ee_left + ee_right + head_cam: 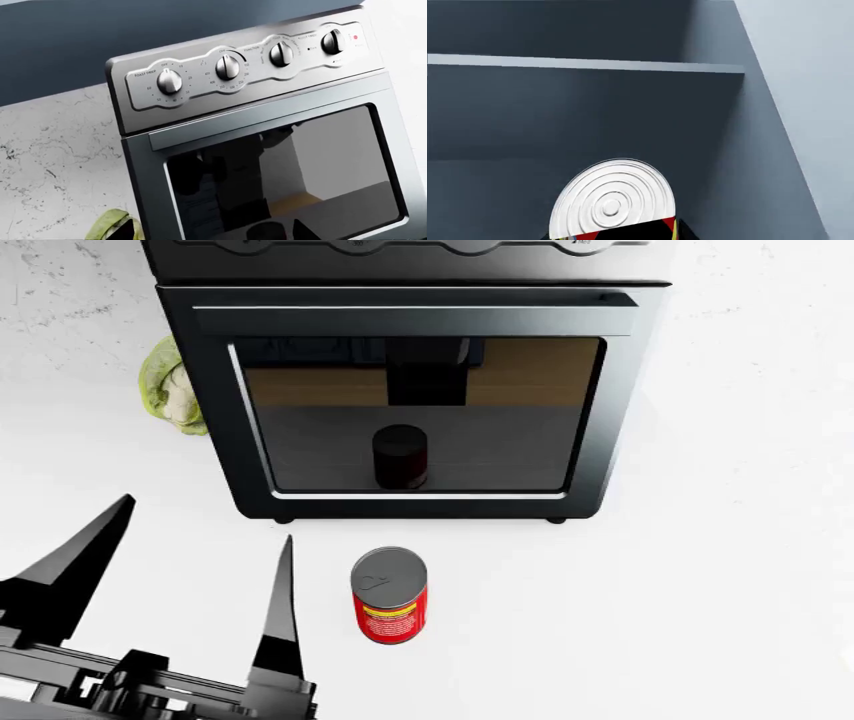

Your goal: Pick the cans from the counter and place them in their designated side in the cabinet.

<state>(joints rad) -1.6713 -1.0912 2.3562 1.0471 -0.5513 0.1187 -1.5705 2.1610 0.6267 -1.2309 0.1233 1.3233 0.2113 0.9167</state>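
Note:
One red can (pixel 388 596) with a dark grey lid and a yellow band stands upright on the white counter (pixel 694 620), just in front of the oven. My left gripper (pixel 207 518) is open to the left of this can and a little apart from it, holding nothing. In the left wrist view its dark fingertips (pixel 127 231) show at the frame's edge. My right gripper (pixel 620 236) is shut on a second can (pixel 612 200), whose pale ribbed end faces into the dark blue-grey cabinet (pixel 747 150), below a shelf (pixel 587 63). The right gripper is outside the head view.
A silver toaster oven (pixel 414 300) with a dark glass door stands at the back of the counter; several knobs (pixel 228 67) sit on its top panel. The glass mirrors the can dimly. A green leafy vegetable (pixel 171 390) lies left of the oven against the marbled wall (pixel 53 150).

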